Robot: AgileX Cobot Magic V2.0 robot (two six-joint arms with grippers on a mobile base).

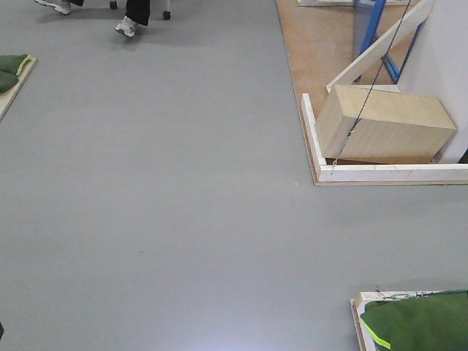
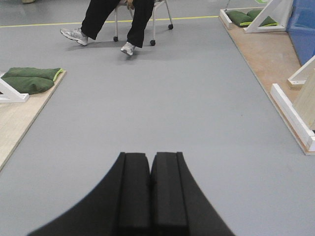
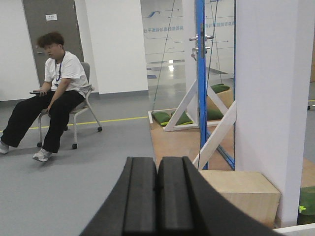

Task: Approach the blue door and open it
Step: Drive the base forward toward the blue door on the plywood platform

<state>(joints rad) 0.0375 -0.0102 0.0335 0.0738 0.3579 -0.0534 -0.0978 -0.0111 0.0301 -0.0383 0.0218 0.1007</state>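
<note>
The blue door (image 3: 200, 88) stands ahead and to the right in the right wrist view. It shows nearly edge-on, with a steel lever handle (image 3: 201, 38) high up. Its blue lower edge (image 1: 371, 29) is at the top right of the front view, behind a white diagonal brace (image 1: 380, 45). My right gripper (image 3: 157, 161) is shut with nothing in it, well short of the door. My left gripper (image 2: 150, 156) is shut and empty too, held over bare grey floor.
A wooden box (image 1: 384, 124) lies inside a white floor frame (image 1: 387, 173) below the door. A white wall panel (image 3: 270, 98) stands to its right. Green sandbags (image 1: 417, 322) lie near right and at left (image 2: 30, 78). A person (image 3: 56, 93) sits on a wheeled chair ahead left.
</note>
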